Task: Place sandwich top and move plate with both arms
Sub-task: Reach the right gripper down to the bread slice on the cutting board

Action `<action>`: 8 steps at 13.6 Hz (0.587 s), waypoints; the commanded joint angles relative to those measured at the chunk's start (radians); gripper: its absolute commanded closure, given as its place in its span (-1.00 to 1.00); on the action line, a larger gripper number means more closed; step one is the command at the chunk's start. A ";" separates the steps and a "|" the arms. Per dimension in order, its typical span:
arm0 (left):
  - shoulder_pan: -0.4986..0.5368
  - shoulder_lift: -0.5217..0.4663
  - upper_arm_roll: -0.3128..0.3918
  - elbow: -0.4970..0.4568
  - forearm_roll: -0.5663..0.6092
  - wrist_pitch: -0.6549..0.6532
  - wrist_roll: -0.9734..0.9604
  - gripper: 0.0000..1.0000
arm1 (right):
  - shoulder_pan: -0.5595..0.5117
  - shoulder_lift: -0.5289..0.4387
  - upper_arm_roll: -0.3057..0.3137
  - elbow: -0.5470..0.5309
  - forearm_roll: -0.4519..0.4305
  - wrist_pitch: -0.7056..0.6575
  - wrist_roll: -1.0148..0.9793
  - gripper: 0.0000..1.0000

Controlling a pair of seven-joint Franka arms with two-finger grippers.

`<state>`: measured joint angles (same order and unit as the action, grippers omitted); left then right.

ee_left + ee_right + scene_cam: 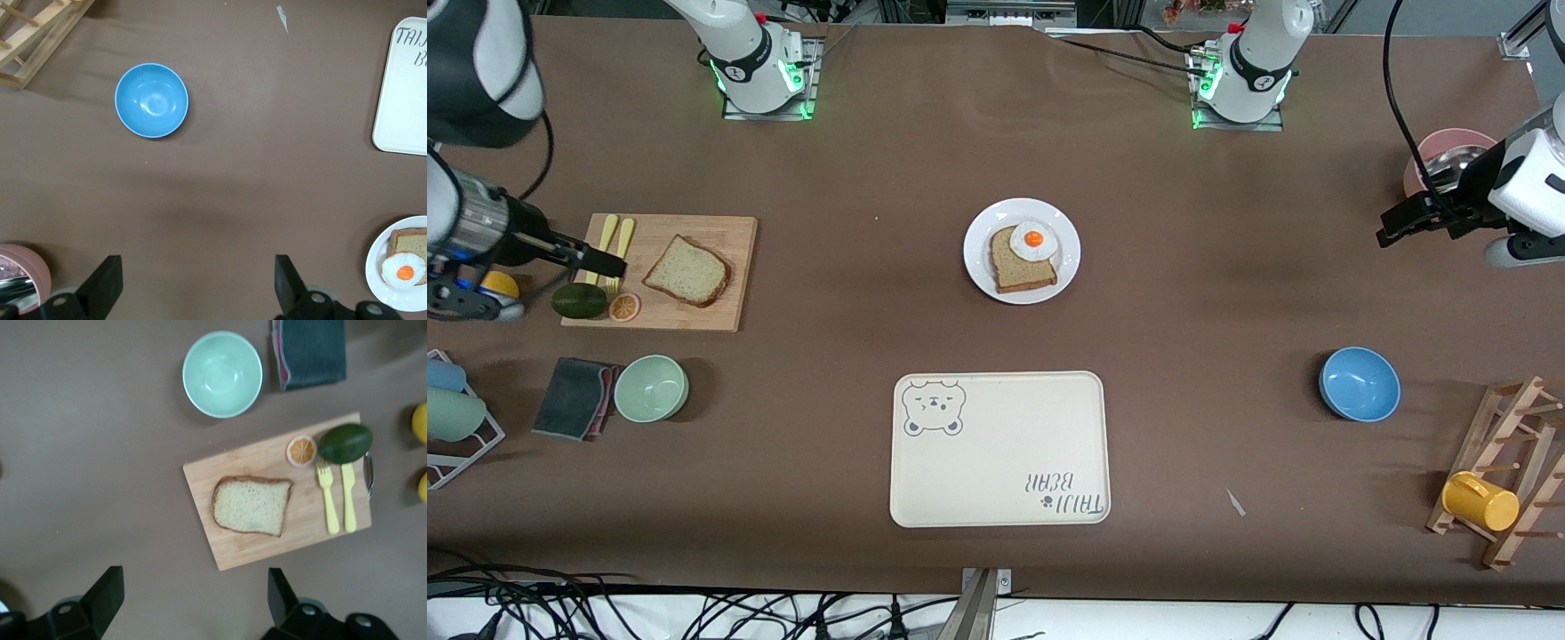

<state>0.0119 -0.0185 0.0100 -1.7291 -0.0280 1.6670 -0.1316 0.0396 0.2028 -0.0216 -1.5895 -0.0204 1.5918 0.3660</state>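
The sandwich top [687,270] lies flat on a wooden cutting board [725,307] toward the right arm's end of the table; it also shows in the right wrist view [251,505]. The white plate [978,253] sits mid-table and holds a smaller bread slice [1021,267] with a fried egg [1033,238] on it; its rim shows in the left wrist view [375,263]. My right gripper [609,263] [193,573] is open and empty, up over the board's end. My left gripper [1389,227] [195,263] is open and empty over bare table at the left arm's end.
A cream bear tray [1000,449] lies nearer the camera than the plate. On the board are an avocado [578,300], an orange slice [624,307] and yellow cutlery [615,240]. Around stand a green bowl [651,388], a dark cloth [574,397], a blue bowl [1359,383], a pink bowl [1449,147] and a wooden rack [1507,471].
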 commanded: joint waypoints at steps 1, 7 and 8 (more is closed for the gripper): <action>-0.004 0.012 0.002 0.020 0.008 0.010 0.010 -1.00 | 0.055 0.017 0.000 -0.038 -0.080 0.004 0.106 -0.69; -0.003 0.012 0.002 0.019 0.010 0.014 0.009 -1.00 | 0.057 0.014 0.000 -0.330 -0.142 0.334 0.221 -0.67; -0.004 0.012 0.002 0.019 0.008 0.014 0.007 -1.00 | 0.057 0.017 0.000 -0.375 -0.201 0.379 0.266 -0.55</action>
<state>0.0120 -0.0149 0.0100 -1.7292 -0.0280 1.6832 -0.1316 0.0964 0.2468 -0.0236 -1.8577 -0.1463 1.8822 0.5631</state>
